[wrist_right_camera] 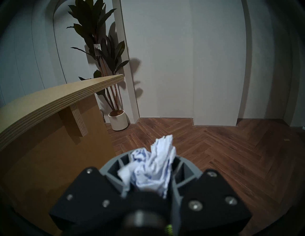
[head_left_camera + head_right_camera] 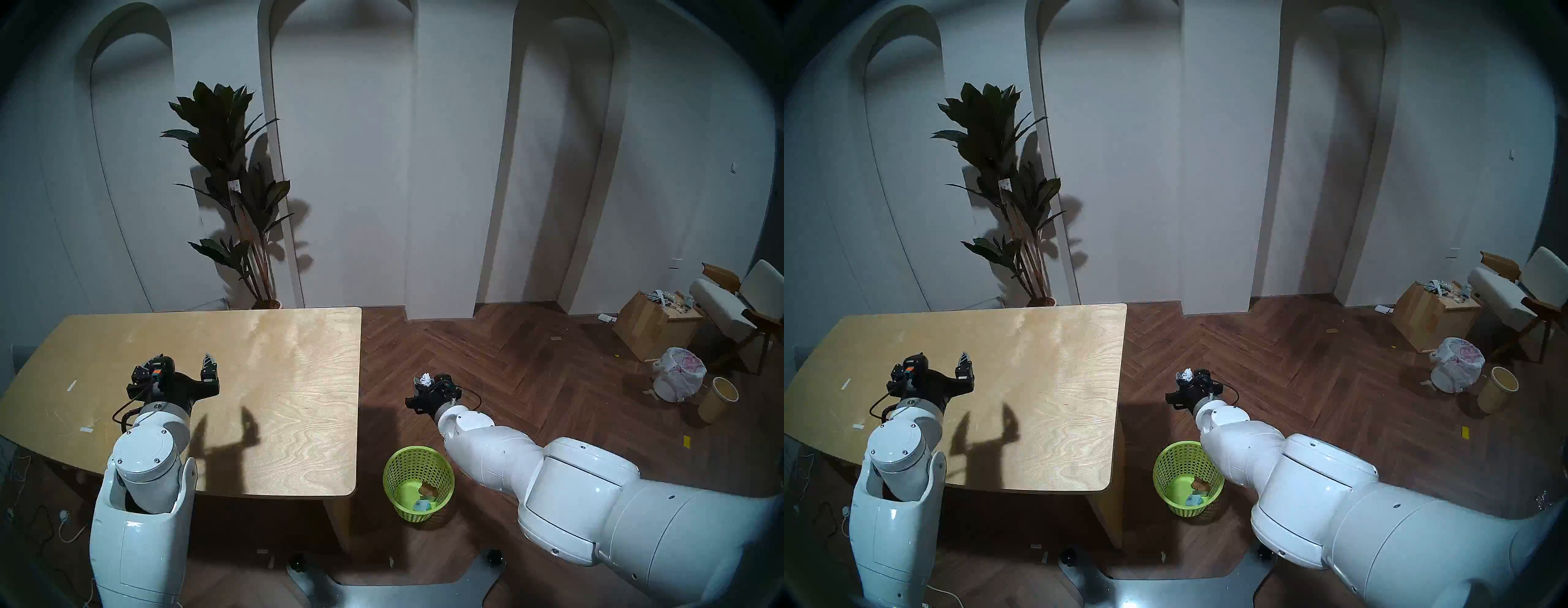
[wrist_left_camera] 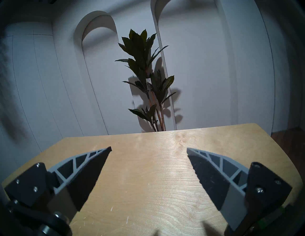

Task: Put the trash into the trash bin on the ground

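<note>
1. Head view: the right gripper [image 2: 425, 382] clenches a crumpled white paper ball [image 2: 425, 379] over the floor, beyond the lime-green mesh plastic bin [image 2: 418, 482] holding scraps.
2. Left wrist: the left gripper [image 3: 149, 150] gapes, empty, above the pale plywood table [image 3: 148, 189].
3. Right wrist: the ball sits between the fingers [image 1: 179, 166].

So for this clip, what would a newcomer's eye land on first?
Probably the right gripper, shut on a crumpled white paper ball out over the wooden floor, past the lime-green bin rather than above it. That bin stands by the table corner with scraps already inside. The left gripper hangs open and empty over the tabletop.
</note>
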Robot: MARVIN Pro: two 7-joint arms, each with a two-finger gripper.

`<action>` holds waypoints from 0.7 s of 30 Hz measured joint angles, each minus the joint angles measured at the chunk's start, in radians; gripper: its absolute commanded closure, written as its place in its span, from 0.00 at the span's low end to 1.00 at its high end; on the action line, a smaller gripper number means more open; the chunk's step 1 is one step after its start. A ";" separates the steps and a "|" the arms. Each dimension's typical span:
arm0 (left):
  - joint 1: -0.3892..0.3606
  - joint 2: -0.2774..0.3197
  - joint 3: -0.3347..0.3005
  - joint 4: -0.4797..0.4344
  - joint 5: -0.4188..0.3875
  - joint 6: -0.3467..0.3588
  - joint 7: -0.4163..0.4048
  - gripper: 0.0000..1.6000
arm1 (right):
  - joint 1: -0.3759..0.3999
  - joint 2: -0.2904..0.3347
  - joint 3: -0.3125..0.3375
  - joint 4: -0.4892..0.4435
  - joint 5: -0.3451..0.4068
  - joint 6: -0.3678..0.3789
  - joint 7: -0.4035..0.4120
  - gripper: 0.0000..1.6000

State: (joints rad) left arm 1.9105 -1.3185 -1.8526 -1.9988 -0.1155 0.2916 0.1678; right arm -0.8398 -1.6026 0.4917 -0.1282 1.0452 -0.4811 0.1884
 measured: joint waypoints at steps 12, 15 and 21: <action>-0.001 0.000 0.000 0.000 0.001 -0.001 0.000 0.00 | -0.011 0.015 0.016 0.000 0.014 -0.021 0.032 0.00; -0.001 0.000 0.000 0.001 0.001 -0.001 0.000 0.00 | -0.015 0.020 0.021 0.000 0.019 -0.027 0.036 0.00; -0.001 0.000 0.000 0.001 0.002 -0.002 0.001 0.00 | -0.023 0.038 0.037 -0.011 0.034 -0.060 0.073 0.00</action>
State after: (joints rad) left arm 1.9094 -1.3187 -1.8527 -1.9982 -0.1138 0.2896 0.1683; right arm -0.8624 -1.5649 0.5290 -0.1390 1.0789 -0.5411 0.2613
